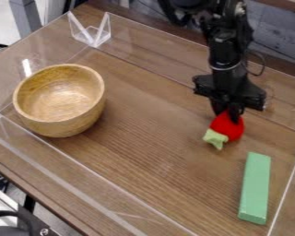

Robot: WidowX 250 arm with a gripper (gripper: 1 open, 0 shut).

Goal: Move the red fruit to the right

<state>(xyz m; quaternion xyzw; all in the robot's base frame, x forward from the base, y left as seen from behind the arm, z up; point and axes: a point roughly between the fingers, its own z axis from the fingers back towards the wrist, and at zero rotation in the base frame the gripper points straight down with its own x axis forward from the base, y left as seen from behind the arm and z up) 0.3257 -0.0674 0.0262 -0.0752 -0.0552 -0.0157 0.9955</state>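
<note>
One green block point(254, 188) lies nearest at four o'clock. Just past it, at three o'clock, sits the red fruit point(228, 128), with the gripper point(229, 112) pinching its top, jaws pressed tight. Carry step, I'd say; next comes a short slide toward the camera and a release. Wooden bowl point(59, 99) at nine o'clock, wood-grain table point(137, 157), clear acrylic walls point(91, 30) beyond.
</note>
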